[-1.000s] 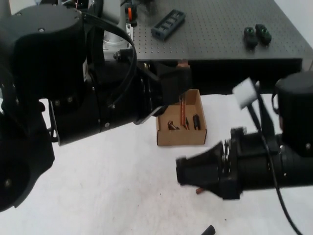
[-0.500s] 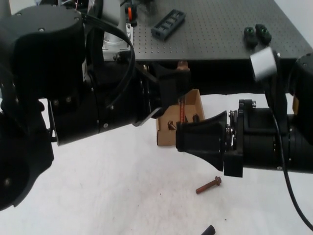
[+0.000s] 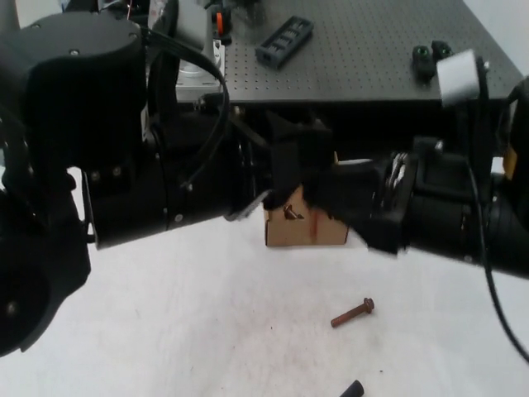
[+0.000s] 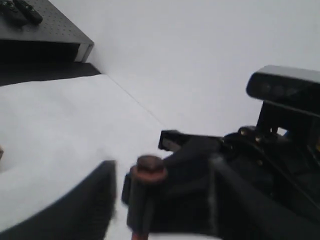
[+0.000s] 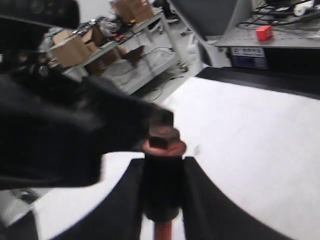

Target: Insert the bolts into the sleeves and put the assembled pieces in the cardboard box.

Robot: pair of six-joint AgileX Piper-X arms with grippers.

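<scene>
The right arm has gone up and in toward the cardboard box (image 3: 307,230). A second ago it hung low over the white cloth (image 3: 182,331) and hid the loose bolt (image 3: 353,313). Now the loose bolt lies in the open on the cloth, in the same spot as half a second ago. The left arm has stayed where it was. The red stem that hung from it over the box is now hidden behind the right arm.

The sleeve (image 5: 161,192) is black, and the bolt (image 5: 164,142) goes right through it. The bolt's red-brown head sits on one end of the sleeve and a bit of its stem pokes out of the other end. The right gripper (image 5: 162,167) is closed on the sleeve, with its two fingers (image 5: 199,200) pressed against the sleeve's sides.

The left gripper (image 3: 302,169) is right up at the bolt's head. The pictures do not show whether it is squeezing the bolt or has let go.

In the high view the two grippers meet in the air over the box, so the bolt and sleeve are up there and not yet inside. A few small pieces lie in the box.

A short black part (image 3: 353,388) lies on the cloth at the near edge, past the loose bolt. A grey board with holes (image 3: 372,58) is behind the box.
</scene>
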